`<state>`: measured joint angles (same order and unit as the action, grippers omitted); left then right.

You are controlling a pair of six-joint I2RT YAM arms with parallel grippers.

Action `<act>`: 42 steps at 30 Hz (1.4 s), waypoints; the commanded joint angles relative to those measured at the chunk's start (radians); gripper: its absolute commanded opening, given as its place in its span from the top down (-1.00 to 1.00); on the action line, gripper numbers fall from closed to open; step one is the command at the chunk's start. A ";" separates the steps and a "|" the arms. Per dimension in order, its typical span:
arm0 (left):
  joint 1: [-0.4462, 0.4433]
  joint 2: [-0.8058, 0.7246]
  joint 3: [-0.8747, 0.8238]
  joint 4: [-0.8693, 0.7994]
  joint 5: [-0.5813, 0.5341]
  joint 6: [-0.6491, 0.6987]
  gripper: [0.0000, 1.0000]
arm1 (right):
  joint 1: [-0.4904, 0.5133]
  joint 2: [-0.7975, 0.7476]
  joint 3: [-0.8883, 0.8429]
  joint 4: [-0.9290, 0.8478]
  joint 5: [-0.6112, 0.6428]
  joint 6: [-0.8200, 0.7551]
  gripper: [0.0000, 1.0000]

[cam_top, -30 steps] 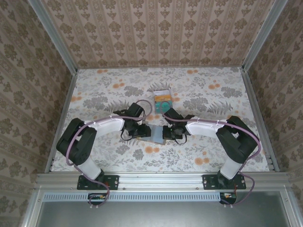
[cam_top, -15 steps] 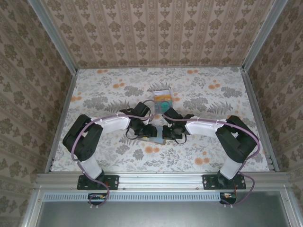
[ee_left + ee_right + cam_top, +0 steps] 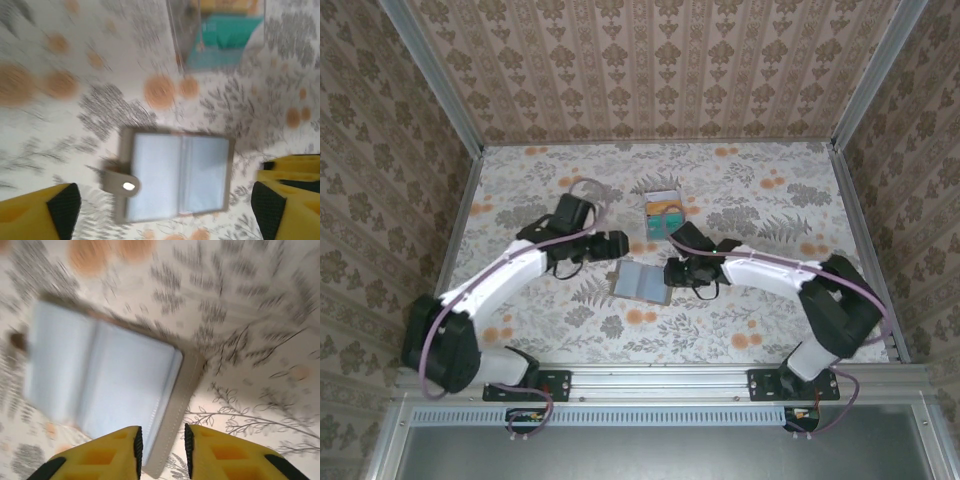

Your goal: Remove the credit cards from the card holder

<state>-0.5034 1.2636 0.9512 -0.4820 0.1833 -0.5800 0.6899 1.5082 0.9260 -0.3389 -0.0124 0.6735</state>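
Note:
The card holder point(image 3: 640, 283) lies open and flat on the floral table, pale blue-grey lining up inside an olive-grey rim, snap tab point(image 3: 120, 183) at its left. No credit card shows in its slots point(image 3: 177, 176). My left gripper point(image 3: 617, 243) hovers up and left of it, jaws wide open, nothing between them point(image 3: 167, 210). My right gripper point(image 3: 673, 273) is at the holder's right edge. Its jaws are narrowly open and straddle that edge point(image 3: 161, 450), with table showing beside the right pad point(image 3: 188, 447).
A small clear white-rimmed box point(image 3: 662, 213) with teal and orange contents point(image 3: 227, 32) stands just behind the holder. Patterned walls close in the table on three sides. Bare table lies to the far left and far right.
My left arm has pulled back up and to the left, off the card holder, uncovering its open lining. My right gripper has risen slightly at the holder's edge.

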 commanded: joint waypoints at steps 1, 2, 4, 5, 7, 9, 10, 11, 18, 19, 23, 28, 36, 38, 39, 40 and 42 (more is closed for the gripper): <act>0.040 -0.119 -0.031 -0.039 -0.196 0.001 -1.00 | -0.029 -0.156 -0.040 0.004 0.138 -0.057 0.26; 0.077 -0.153 -0.040 -0.037 -0.247 0.007 -1.00 | -0.043 -0.201 -0.059 0.012 0.160 -0.070 0.23; 0.095 -0.198 -0.054 -0.029 -0.350 0.021 -1.00 | -0.072 -0.276 -0.096 0.033 0.208 -0.102 0.06; 0.105 -0.215 -0.063 -0.021 -0.402 0.032 -1.00 | -0.090 -0.316 -0.118 0.040 0.238 -0.118 -0.04; 0.117 -0.232 -0.084 -0.001 -0.499 0.051 -1.00 | -0.130 -0.382 -0.149 0.040 0.279 -0.141 -0.22; 0.128 -0.234 -0.107 0.021 -0.585 0.076 -1.00 | -0.176 -0.448 -0.179 0.046 0.311 -0.175 -0.40; 0.132 -0.232 -0.114 0.030 -0.619 0.098 -1.00 | -0.189 -0.473 -0.190 0.050 0.339 -0.193 -0.50; 0.136 -0.224 -0.125 0.043 -0.674 0.118 -1.00 | -0.204 -0.499 -0.203 0.057 0.378 -0.209 -0.63; 0.223 -0.082 -0.187 0.210 -0.919 0.275 -1.00 | -0.283 -0.569 -0.357 0.323 0.634 -0.444 -0.99; 0.247 -0.059 -0.199 0.254 -0.898 0.303 -1.00 | -0.302 -0.558 -0.373 0.366 0.640 -0.472 -0.99; 0.364 0.027 -0.232 0.404 -0.717 0.345 -1.00 | -0.410 -0.452 -0.406 0.489 0.638 -0.542 -0.99; 0.457 0.141 -0.328 0.758 -0.607 0.422 -1.00 | -0.553 -0.238 -0.408 0.616 0.605 -0.520 -0.99; 0.503 0.284 -0.294 0.883 -0.399 0.528 -1.00 | -0.652 0.001 -0.343 0.853 0.426 -0.527 -0.99; 0.501 0.274 -0.320 0.925 -0.340 0.554 -1.00 | -0.644 0.009 -0.339 0.861 0.387 -0.551 -0.99; 0.499 0.263 -0.351 0.976 -0.296 0.574 -1.00 | -0.647 -0.003 -0.362 0.896 0.357 -0.560 -0.99; 0.497 0.254 -0.378 1.019 -0.272 0.585 -1.00 | -0.647 -0.013 -0.398 0.951 0.328 -0.574 -0.99; 0.494 0.237 -0.429 1.094 -0.261 0.592 -1.00 | -0.647 -0.028 -0.493 1.115 0.280 -0.594 -0.99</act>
<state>-0.0048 1.5333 0.5823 0.4671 -0.1726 -0.0460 0.0429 1.5032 0.5129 0.5652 0.3775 0.1246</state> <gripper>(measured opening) 0.999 0.995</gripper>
